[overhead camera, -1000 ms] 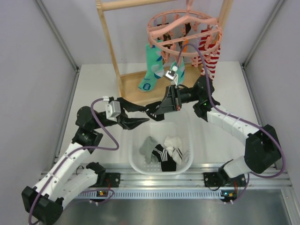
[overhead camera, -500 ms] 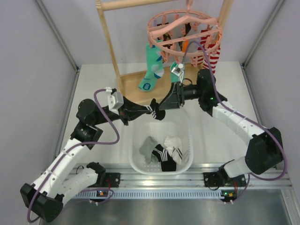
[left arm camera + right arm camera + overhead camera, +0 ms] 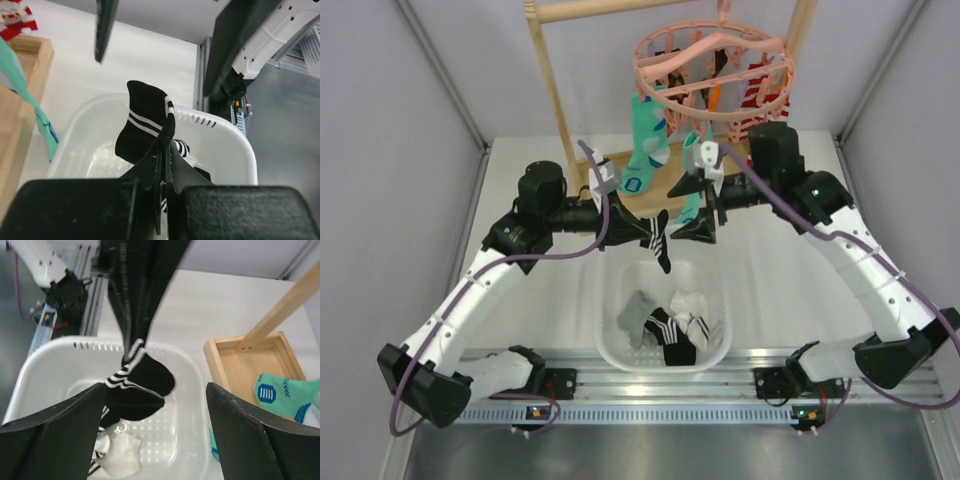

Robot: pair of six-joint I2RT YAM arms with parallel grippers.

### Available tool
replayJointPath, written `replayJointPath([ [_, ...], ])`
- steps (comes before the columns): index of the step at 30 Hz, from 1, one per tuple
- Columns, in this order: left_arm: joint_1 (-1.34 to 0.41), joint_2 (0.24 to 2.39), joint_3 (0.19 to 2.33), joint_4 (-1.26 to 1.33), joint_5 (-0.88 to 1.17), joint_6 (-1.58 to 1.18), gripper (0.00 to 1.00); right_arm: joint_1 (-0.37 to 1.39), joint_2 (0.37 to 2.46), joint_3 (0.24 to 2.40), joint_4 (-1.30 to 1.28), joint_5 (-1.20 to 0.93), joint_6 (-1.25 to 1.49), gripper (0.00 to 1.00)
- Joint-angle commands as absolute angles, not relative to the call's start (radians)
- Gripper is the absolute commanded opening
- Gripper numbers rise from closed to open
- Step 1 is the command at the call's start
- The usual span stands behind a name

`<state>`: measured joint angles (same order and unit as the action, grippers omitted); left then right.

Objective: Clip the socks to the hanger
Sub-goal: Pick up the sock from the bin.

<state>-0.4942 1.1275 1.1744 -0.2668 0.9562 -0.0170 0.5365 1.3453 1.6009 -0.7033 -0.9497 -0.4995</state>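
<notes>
No legible text, labels or numbers

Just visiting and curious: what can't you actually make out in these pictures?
- Top view: hanger pegs too small to tell free from taken; hook cut by the top edge.
- Left wrist view: left gripper covers the gripped end of the striped sock.
- Right wrist view: that sock hides part of the basket floor.

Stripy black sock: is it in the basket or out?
Out. The sock hangs in the air above the basket, pinched in the shut left tool.
</notes>
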Motion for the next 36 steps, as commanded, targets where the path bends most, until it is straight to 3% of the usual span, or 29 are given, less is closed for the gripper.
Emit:
replayJointPath([
  [1, -0.514, 1.166, 1.27, -0.434, 1.02, 0.078, 0.0, 0.633, 1.336, 1.612, -0.896, -0.841, -0.833, 0.82],
  [5, -0.541, 1.215, 1.339, -0.586, 0.996, 0.156, 0.0, 0.687, 1.33, 1.574, -0.881, -0.819, -0.891, 0.77],
  [9, -0.554, 1.216, 1.35, -0.585, 0.986, 0.172, 0.0, 0.715, 1.347, 1.568, -0.859, -0.818, -0.858, 0.62],
  [10, -0.558, 1.213, 1.35, -0.583, 0.976, 0.172, 0.0, 0.715, 1.353, 1.566, -0.858, -0.818, -0.853, 0.47],
  [12, -0.56, 1.213, 1.344, -0.583, 0.962, 0.167, 0.0, 0.716, 1.353, 1.566, -0.851, -0.808, -0.835, 0.33],
  [13, -0.558, 1.207, 1.339, -0.581, 0.944, 0.169, 0.0, 0.718, 1.347, 1.565, -0.848, -0.796, -0.83, 0.15],
  [15, -0.56, 1.197, 1.322, -0.562, 0.93, 0.167, 0.02, 0.716, 1.327, 1.548, -0.838, -0.785, -0.804, 0.0],
  [21, -0.56, 1.128, 1.217, -0.407, 0.946, 0.075, 0.35, 0.666, 1.282, 1.489, -0.687, -0.788, -0.614, 0.0],
  [28, -0.558, 1.103, 1.144, -0.256, 0.956, 0.003, 0.42, 0.627, 1.261, 1.486, -0.647, -0.874, -0.517, 0.0],
  [32, -0.558, 1.101, 1.134, -0.212, 0.901, -0.061, 0.54, 0.634, 1.255, 1.48, -0.673, -0.888, -0.528, 0.0],
  [36, -0.558, 1.091, 1.129, -0.189, 0.83, -0.08, 0.6, 0.64, 1.246, 1.474, -0.689, -0.884, -0.545, 0.0],
])
